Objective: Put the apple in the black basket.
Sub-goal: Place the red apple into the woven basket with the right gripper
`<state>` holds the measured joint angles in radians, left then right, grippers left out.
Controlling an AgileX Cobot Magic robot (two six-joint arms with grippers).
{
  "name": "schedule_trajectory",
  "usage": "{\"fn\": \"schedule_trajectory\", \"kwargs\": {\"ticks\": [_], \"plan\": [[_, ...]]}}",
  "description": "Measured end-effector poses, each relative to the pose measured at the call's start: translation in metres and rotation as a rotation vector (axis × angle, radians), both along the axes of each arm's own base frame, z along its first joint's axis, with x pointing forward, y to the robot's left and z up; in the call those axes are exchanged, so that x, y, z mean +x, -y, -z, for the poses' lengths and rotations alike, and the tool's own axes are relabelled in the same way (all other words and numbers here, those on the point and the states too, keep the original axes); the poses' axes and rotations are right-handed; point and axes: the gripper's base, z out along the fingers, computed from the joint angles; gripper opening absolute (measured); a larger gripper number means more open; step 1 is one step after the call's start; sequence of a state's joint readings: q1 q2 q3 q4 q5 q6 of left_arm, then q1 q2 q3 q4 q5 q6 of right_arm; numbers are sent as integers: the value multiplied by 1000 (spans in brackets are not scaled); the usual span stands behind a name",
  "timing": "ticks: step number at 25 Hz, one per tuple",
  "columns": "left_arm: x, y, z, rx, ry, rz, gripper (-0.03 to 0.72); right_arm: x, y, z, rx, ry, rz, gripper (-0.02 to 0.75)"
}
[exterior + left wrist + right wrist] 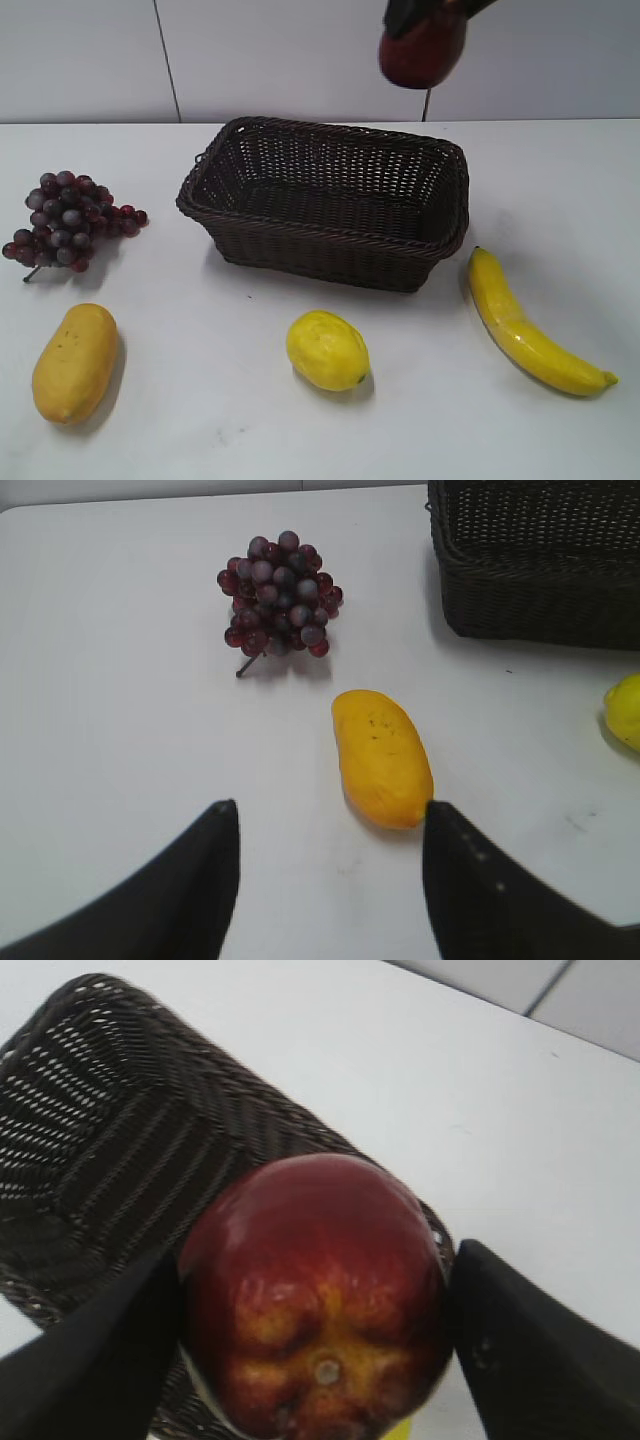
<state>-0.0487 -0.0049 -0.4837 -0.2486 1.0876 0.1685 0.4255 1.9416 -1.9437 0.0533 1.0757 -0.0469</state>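
The dark red apple (422,50) hangs high at the top of the exterior view, above the far right part of the black basket (330,200). My right gripper (425,15) is shut on it; only its dark tips show there. In the right wrist view the apple (315,1295) fills the space between the two black fingers (315,1345), with the woven basket (110,1130) below and to the left. My left gripper (330,815) is open and empty over bare table, near a yellow mango (381,755).
On the white table lie a purple-red grape bunch (65,218) at left, a yellow mango (75,360) at front left, a lemon (327,350) in front of the basket, and a banana (530,325) at right. The basket corner (540,560) shows in the left wrist view.
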Motion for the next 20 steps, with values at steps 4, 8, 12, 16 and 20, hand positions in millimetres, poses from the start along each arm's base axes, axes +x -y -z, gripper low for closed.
{"fn": "schedule_trajectory", "kwargs": {"ticks": [4, 8, 12, 16, 20], "plan": [[0, 0, 0, 0, 0, 0, 435, -3, -41, 30, -32, -39, -88, 599], [0, 0, 0, 0, 0, 0, 435, 8, -60, 83, -109, -124, -120, 599], [0, 0, 0, 0, 0, 0, 435, 20, -66, 131, -167, -180, -124, 598], [0, 0, 0, 0, 0, 0, 435, 24, -68, 162, -196, -225, -126, 598], [0, 0, 0, 0, 0, 0, 435, 27, -69, 173, -200, -233, -127, 626]]}}
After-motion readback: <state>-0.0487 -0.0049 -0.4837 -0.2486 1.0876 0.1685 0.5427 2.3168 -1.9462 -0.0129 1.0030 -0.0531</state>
